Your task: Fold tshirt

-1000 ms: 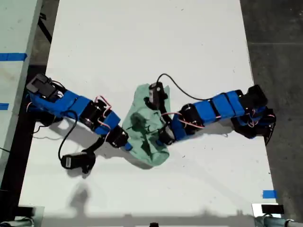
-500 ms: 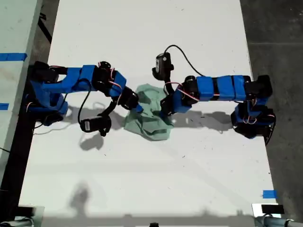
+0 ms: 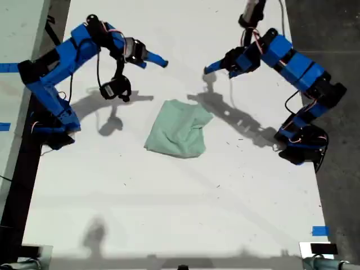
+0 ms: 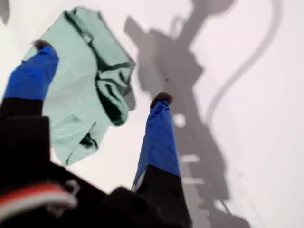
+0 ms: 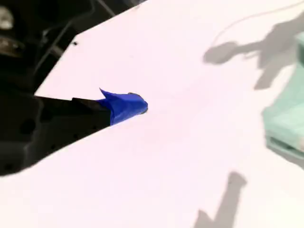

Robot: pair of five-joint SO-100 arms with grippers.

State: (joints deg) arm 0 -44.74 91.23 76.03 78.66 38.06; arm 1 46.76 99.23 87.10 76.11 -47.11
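My first gripper (image 4: 102, 71) is hanging wide open and empty above the tshirt (image 3: 179, 128); only the exterior view is showing both arms. Both arms have lifted off since a moment ago; my second gripper (image 5: 128, 105) is open.

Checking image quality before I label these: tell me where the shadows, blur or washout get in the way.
Exterior view: sharp, with hard arm shadows on the table beside the tshirt. First wrist view: soft focus, dark arm shadow beyond my first gripper. Second wrist view: blurred, table washed out, tshirt cut off at the edge.

tshirt (image 5: 289, 124) cut off at the second wrist view's edge
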